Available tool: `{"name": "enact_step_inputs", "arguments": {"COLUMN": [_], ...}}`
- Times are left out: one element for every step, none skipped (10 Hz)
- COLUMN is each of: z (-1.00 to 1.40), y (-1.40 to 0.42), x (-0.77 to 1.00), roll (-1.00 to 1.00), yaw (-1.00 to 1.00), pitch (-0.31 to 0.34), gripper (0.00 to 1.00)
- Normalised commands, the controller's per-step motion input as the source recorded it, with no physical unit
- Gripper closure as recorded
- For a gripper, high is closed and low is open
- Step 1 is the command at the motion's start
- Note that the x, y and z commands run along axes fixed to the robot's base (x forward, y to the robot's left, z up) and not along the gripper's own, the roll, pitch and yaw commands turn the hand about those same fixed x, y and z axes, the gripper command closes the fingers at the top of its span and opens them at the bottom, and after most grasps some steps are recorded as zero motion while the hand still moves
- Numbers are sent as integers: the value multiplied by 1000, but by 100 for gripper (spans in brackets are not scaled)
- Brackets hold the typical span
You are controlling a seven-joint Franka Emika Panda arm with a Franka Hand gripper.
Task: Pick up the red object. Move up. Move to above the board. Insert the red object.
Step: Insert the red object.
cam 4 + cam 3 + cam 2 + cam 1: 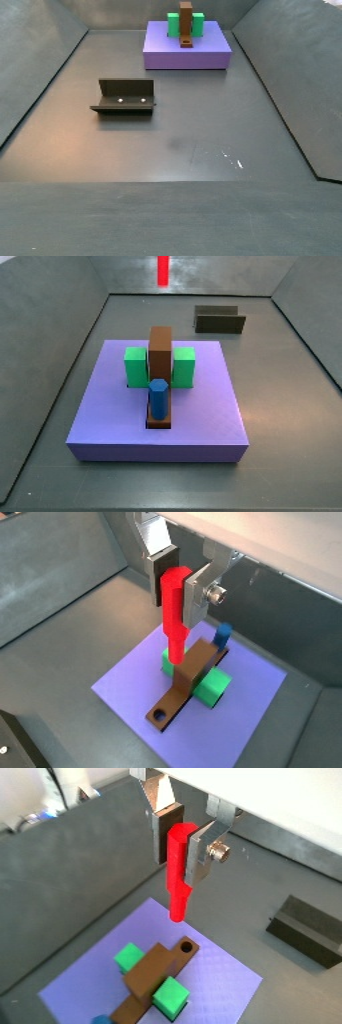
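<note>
Holding red object (179,868), end effector (183,846) above board (227,973).

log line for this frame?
phase: carry over board | claw: shut on red object, above the board | brown bar hole: empty | red object: not inserted
</note>
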Motion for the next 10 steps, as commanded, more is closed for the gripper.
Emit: {"name": "enact_step_inputs", "arguments": {"z": [-837,-806,-786,-714,-597,-480,-471,-429,-214,-91], "y": [534,591,303,37,11,43,20,29,0,0], "x": [29,0,0,49,3,11,0,0,0,0], "roll": [-126,-149,-159,-196,-231,-183,-89,-76,-74,-76], "yaw": [-149,-114,-114,-143,-177,-163,-151,-146,-3,-37], "pitch": [-51,-50,-86,-104,-103,-33,0,0,-26,-4], "gripper": [100,100,100,100,100,100,100,100,100,100]}}
